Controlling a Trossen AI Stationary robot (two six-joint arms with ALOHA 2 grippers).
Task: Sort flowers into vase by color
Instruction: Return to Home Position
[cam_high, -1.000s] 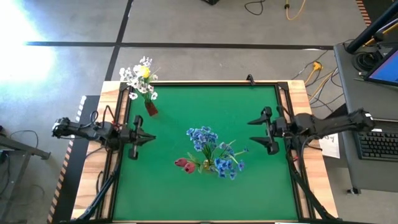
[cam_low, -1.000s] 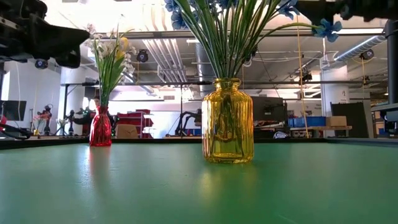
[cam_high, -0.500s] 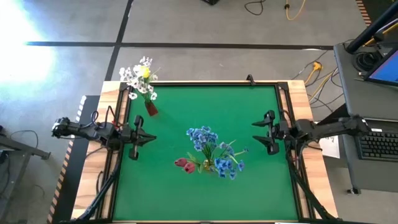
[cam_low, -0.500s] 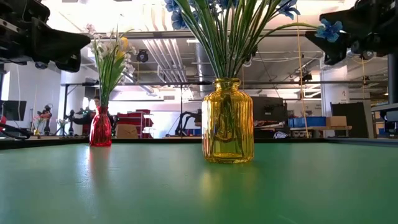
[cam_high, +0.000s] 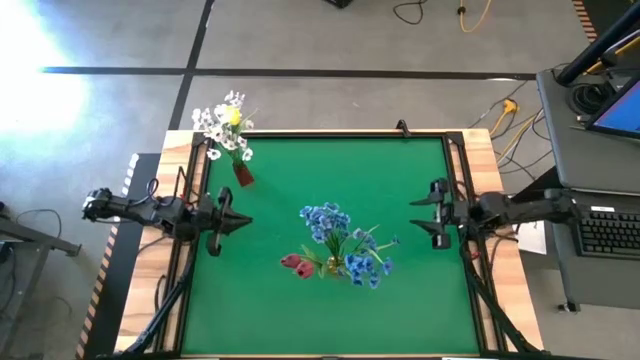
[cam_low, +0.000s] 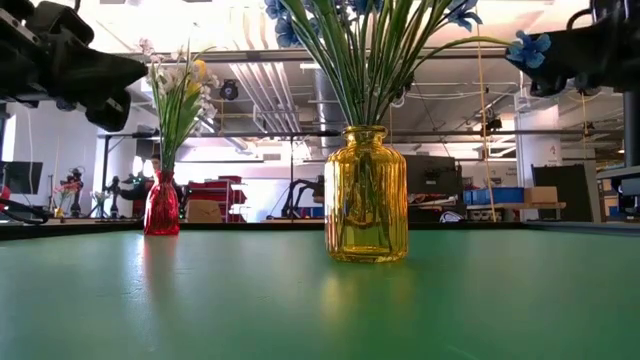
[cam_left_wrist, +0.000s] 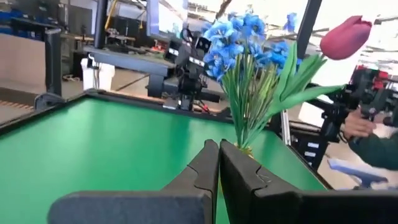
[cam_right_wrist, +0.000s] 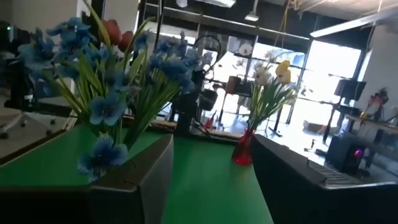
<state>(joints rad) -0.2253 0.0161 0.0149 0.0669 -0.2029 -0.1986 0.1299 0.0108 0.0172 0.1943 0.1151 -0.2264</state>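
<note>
A yellow glass vase (cam_low: 366, 195) stands mid-table on its base. It holds blue flowers (cam_high: 335, 235) and two red-pink tulips (cam_high: 296, 264). At the far left corner a small red vase (cam_low: 162, 205) holds white blossoms (cam_high: 212, 125) and a yellow flower (cam_high: 233, 116). My left gripper (cam_high: 243, 224) hovers shut at the table's left edge, pointing level toward the yellow vase. At the right edge my right gripper (cam_high: 414, 216) hovers open with nothing between its fingers (cam_right_wrist: 140, 171), also pointing inward.
The green table top (cam_high: 300, 310) has raised black borders. A desk with a keyboard (cam_high: 610, 232) and a laptop stands beyond the right edge. Cables lie on the floor behind the table. In the left wrist view a person's hand (cam_left_wrist: 356, 124) shows beyond the table.
My right gripper has drawn back toward the table's right edge and sunk lower, rolling a little, and its fingers have come somewhat closer together. My left gripper has rolled about its own line while staying in place. The vases and flowers have not moved.
</note>
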